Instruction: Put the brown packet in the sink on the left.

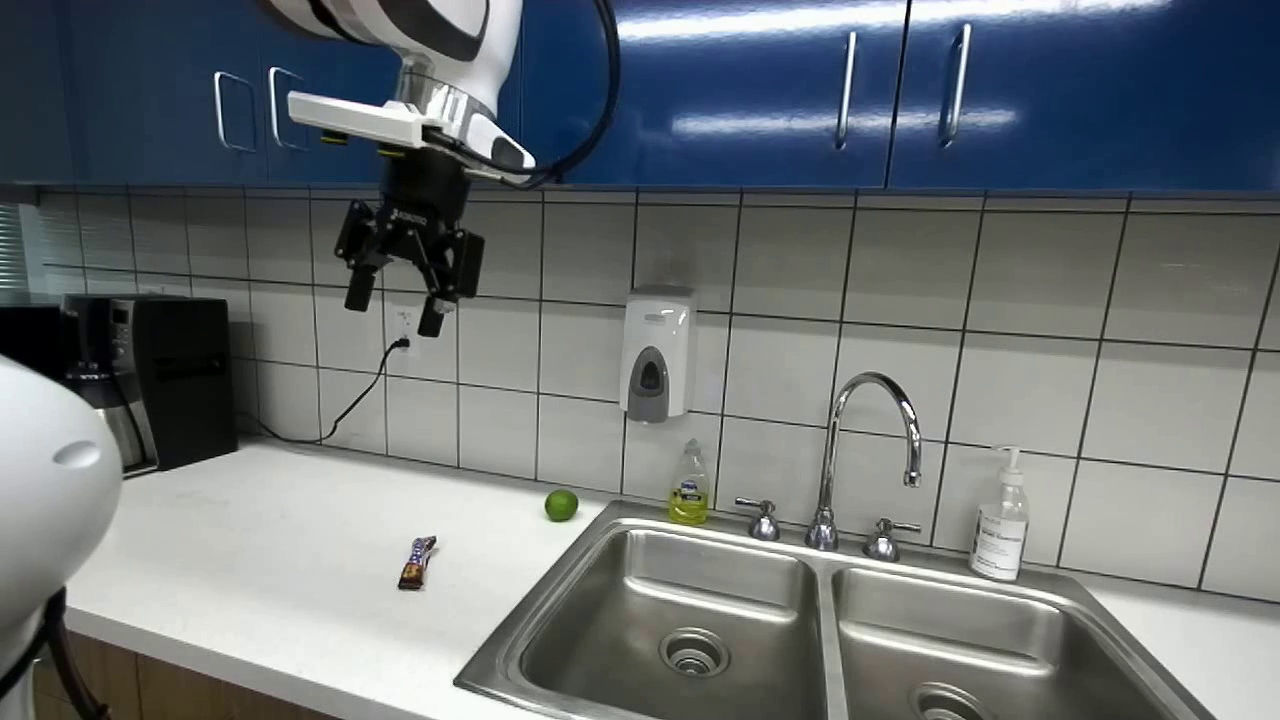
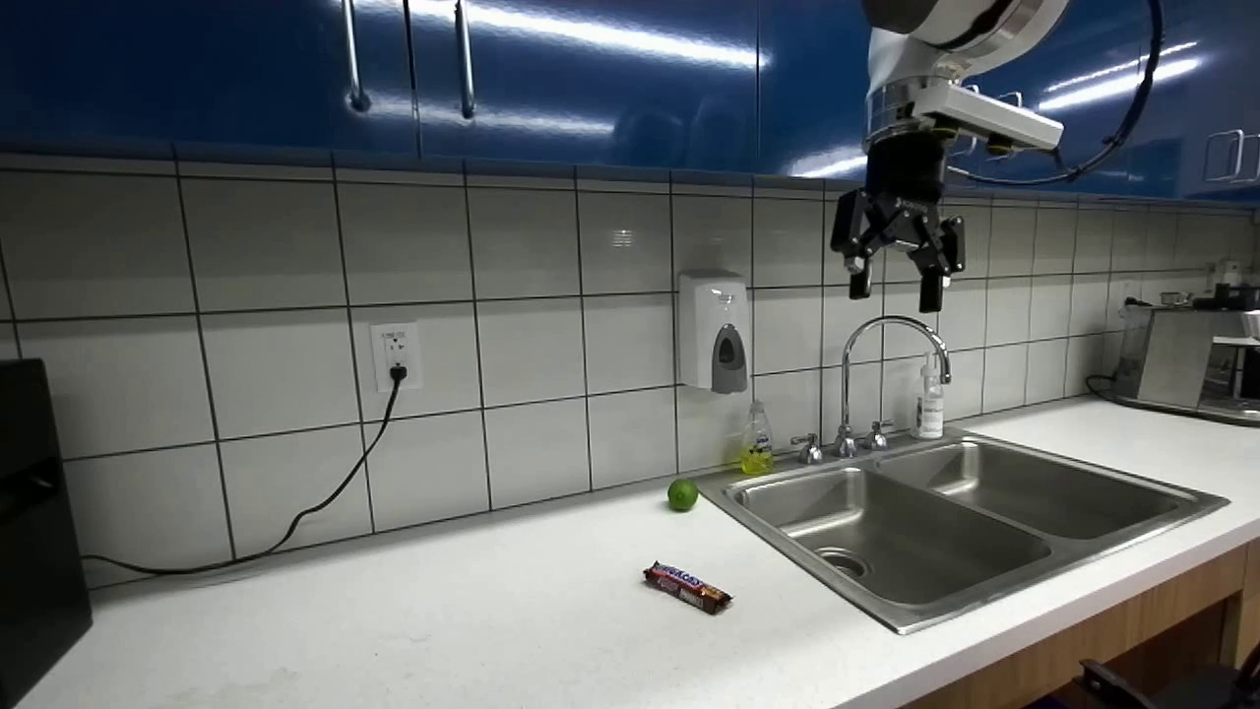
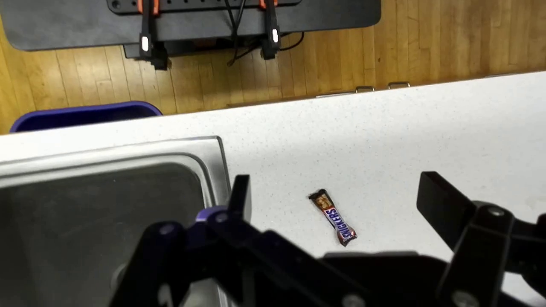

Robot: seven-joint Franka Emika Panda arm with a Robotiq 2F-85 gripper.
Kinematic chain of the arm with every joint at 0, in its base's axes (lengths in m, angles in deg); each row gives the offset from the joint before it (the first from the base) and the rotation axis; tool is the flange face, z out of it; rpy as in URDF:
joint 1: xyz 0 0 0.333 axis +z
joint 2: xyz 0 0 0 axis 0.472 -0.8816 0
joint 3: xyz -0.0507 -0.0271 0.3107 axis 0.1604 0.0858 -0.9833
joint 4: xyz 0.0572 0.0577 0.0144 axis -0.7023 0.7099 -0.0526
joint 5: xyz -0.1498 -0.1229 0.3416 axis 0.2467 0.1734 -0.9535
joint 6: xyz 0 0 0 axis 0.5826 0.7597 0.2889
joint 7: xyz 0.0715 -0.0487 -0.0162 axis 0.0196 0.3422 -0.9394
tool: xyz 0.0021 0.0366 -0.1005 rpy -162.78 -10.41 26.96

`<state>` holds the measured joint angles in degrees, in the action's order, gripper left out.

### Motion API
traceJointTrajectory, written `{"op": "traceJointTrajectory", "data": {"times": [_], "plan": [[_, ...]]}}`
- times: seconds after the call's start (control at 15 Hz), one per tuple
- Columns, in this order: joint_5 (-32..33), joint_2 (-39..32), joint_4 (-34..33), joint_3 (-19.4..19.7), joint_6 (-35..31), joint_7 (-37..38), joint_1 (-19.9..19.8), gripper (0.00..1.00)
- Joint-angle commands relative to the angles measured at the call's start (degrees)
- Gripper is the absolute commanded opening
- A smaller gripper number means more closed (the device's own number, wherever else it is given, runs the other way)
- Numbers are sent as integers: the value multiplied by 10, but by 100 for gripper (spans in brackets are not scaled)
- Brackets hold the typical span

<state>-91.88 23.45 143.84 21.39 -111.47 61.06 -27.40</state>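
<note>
Counter point(image 2: 394, 630) low, gripper point(image 1: 395, 312) high, brown packet point(image 3: 333, 218) aslant

The white counter spans the scene, and a steel sink point(image 1: 832, 650) is let into it. The left-hand basin point(image 1: 610, 640), taken facing the tiled wall point(image 2: 532, 345), is the nearer to the packet and presumably the goal.

In both exterior views the gripper hangs well above counter height, pointing down. Its fingers point(image 3: 443, 209) stand wide apart and hold nothing.

The packet lies flat on the counter beside the sink, apart from its rim and untouched, well below the gripper. In the wrist view it shows between the two fingers, though how squarely it sits beneath them is hard to tell.

Its long axis is what the grasp turns on. The browner end points toward the counter's front edge and the sink; the lettered end points toward the wall and away from the sink. That axis runs more across the line on which the fingers would come together than along it, so a long descent and probably a small turn of the gripper should let them pinch the narrow middle.
</note>
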Motion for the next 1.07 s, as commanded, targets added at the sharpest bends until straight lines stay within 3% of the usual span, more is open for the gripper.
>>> {"op": "traceJointTrajectory", "data": {"times": [0.0,0.47,1.0], "plan": [[-14,32,50,-27,-72,-19,14,100],[-4,12,119,-57,-190,-15,43,100],[-7,-85,161,-59,-338,-29,63,100]]}}
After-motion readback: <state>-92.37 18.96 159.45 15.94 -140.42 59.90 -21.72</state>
